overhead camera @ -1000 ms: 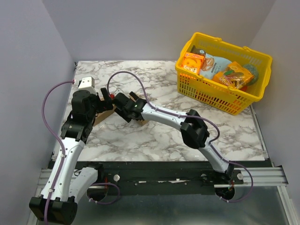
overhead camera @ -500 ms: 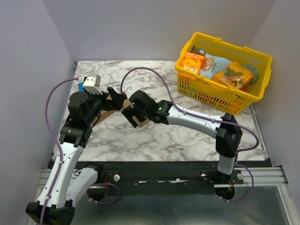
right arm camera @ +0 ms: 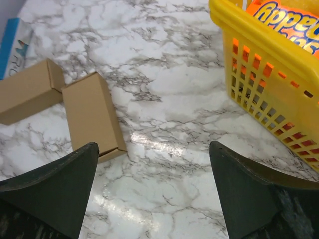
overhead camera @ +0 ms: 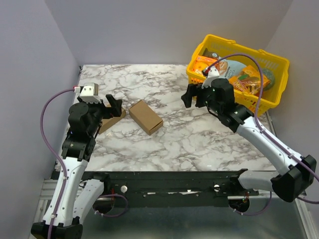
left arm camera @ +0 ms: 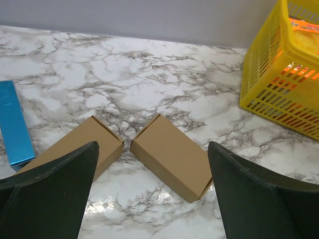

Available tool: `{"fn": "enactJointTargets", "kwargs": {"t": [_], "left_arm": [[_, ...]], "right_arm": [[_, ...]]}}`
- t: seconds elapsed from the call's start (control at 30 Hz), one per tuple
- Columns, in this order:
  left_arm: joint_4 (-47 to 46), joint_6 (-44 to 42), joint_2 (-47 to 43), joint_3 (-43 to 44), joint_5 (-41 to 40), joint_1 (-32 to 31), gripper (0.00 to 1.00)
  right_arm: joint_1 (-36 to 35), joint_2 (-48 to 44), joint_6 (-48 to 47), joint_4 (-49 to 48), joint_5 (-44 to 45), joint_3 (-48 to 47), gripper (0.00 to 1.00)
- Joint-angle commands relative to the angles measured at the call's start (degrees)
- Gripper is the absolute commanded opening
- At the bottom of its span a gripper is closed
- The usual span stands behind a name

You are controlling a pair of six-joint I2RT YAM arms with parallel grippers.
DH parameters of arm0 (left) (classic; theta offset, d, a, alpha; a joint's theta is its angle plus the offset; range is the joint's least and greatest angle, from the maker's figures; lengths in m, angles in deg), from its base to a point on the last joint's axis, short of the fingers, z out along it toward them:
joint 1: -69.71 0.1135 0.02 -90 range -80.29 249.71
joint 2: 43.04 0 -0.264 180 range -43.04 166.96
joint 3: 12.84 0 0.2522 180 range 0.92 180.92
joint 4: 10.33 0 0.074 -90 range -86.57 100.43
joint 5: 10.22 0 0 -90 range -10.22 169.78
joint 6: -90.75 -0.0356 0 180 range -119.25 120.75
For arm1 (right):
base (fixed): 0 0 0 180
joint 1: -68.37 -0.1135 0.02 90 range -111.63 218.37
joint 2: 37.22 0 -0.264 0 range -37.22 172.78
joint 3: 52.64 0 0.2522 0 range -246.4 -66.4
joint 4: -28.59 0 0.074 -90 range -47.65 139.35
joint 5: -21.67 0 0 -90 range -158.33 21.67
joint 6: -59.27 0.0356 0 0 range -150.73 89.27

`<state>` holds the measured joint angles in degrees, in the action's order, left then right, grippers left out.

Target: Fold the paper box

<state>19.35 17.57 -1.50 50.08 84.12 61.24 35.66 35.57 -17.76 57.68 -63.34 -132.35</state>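
Paper box [overhead camera: 146, 117] lies closed as a small oblong carton on the marble table [overhead camera: 199, 142], left of centre in the top view, touched by neither arm. A second brown carton [overhead camera: 112, 121] sits just to its left, corners nearly meeting. Left gripper [overhead camera: 112, 103] hangs over that second carton, jaws apart, holding nothing. Right gripper [overhead camera: 193, 96], jaws apart and empty, hangs right of centre beside the yellow basket [overhead camera: 227, 102]
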Motion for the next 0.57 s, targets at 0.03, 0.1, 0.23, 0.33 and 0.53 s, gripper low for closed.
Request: {"fn": "enactJointTargets", "kwargs": {"t": [0.03,0.1,0.23,0.33,0.53], "left_arm": [[0.6,-2.23,-1.28,1.46,-2.49,0.03,0.99],[0.69,-2.32,-1.98,1.89,-2.84,0.03,0.99],[2.09,-2.67,-2.95,2.86,-5.29,0.03,0.99],[2.01,-3.2,-4.01,2.34,-7.06,0.03,0.99],[1.57,-2.32,-4.36,2.51,-7.68,0.03,0.99]], "right_arm": [[1.68,-7.56,-0.49,-0.92,1.77,3.72,0.99],[2.73,-11.33,-1.54,-0.74,2.39,4.43,0.99],[3.88,-15.57,-2.69,-0.83,4.14,5.22,1.0],[4.32,-17.24,-3.04,-0.83,4.5,5.66,1.0],[4.58,-17.69,-2.95,-0.92,4.76,6.27,1.0]]}}
